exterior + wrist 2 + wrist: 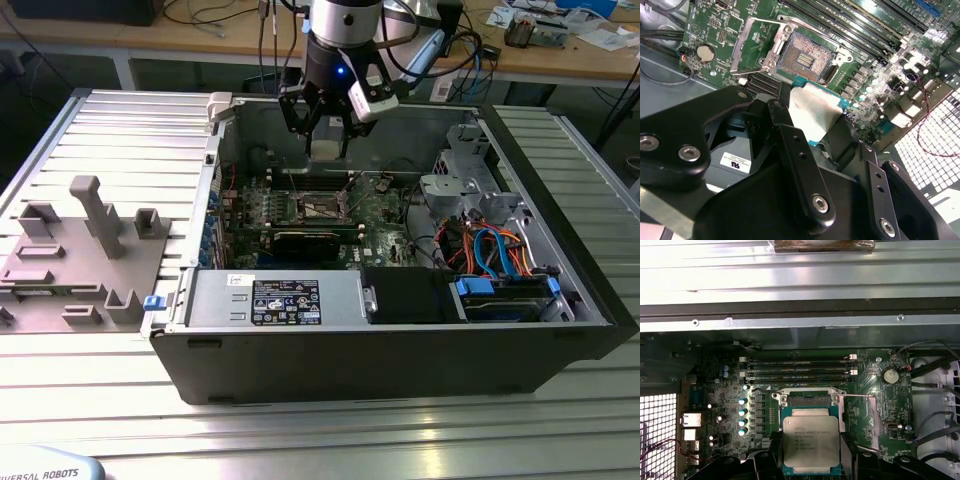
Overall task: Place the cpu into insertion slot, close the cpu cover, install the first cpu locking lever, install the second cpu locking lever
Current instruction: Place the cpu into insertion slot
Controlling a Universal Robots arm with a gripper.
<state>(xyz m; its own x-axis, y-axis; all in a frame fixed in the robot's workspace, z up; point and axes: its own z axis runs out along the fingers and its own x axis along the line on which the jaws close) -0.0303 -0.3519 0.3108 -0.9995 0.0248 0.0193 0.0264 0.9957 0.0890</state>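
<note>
Gripping the cpu (810, 440) by its edges, the gripper (326, 140) hangs at upper centre of the exterior view, above the insertion slot (805, 57). The cpu is held flat, metal top up, to match the insertion slot; the cpu cover (752, 45) stands swung open, leaving it bare.

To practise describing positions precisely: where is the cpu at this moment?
In the first wrist view the cpu is held in the gripper over the green board, just short of the open insertion slot.
</note>
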